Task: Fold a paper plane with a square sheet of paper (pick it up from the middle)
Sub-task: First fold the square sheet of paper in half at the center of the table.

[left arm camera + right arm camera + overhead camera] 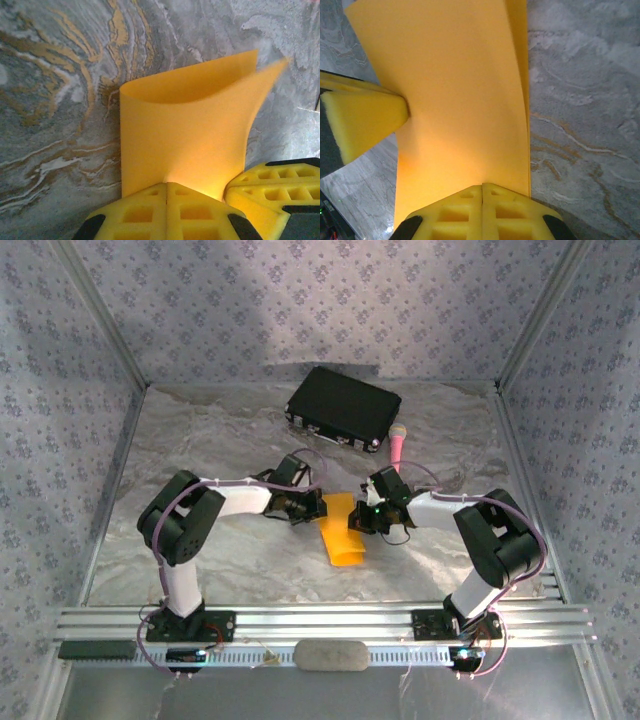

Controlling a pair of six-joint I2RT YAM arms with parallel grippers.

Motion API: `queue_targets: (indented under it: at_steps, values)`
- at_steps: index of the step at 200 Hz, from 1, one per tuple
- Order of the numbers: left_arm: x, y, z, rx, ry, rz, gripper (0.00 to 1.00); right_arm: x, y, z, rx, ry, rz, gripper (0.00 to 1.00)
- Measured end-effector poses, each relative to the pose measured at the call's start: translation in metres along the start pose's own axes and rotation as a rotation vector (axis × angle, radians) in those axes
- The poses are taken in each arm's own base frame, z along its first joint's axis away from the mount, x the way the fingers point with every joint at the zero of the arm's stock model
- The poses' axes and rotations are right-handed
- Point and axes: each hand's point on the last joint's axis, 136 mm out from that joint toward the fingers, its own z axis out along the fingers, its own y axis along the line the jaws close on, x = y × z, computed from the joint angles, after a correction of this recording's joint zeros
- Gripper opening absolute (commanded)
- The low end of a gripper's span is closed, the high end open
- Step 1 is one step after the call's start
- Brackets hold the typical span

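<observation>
Orange-yellow square sheet of paper, bent double into 2 layers, fold loosely curved, uncreased, mid-scene

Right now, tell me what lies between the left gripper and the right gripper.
The square sheet of paper, folded over, fills that gap in the top view; left gripper and right gripper are each shut on it.

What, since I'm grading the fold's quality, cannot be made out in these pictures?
Top view: the square sheet of paper is too small to show creases or edge alignment; the left tool and right tool cover its upper sides.
Left wrist view: its far corner is blurred; the tool's shut pads hide its near edge.
Right wrist view: the frame's top edge cuts the sheet off.
</observation>
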Motion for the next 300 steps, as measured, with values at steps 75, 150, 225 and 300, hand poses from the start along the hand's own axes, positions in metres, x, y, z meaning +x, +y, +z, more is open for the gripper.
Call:
queue_targets:
  at_steps: [75,150,225,300]
  values:
    - [-0.023,-0.020,-0.006,0.019,-0.014,0.051,0.00,0.000,0.000,0.000,0.000,0.000,0.000,0.00]
    - [-0.026,0.000,0.005,0.032,0.010,0.012,0.00,0.000,0.000,0.000,0.000,0.000,0.001,0.00]
    - [-0.045,0.011,-0.002,0.029,-0.022,-0.055,0.00,0.000,-0.001,0.000,-0.006,-0.003,0.001,0.00]
    - [-0.071,0.015,-0.005,-0.072,-0.078,-0.110,0.00,-0.002,0.000,0.000,-0.011,-0.012,-0.004,0.00]
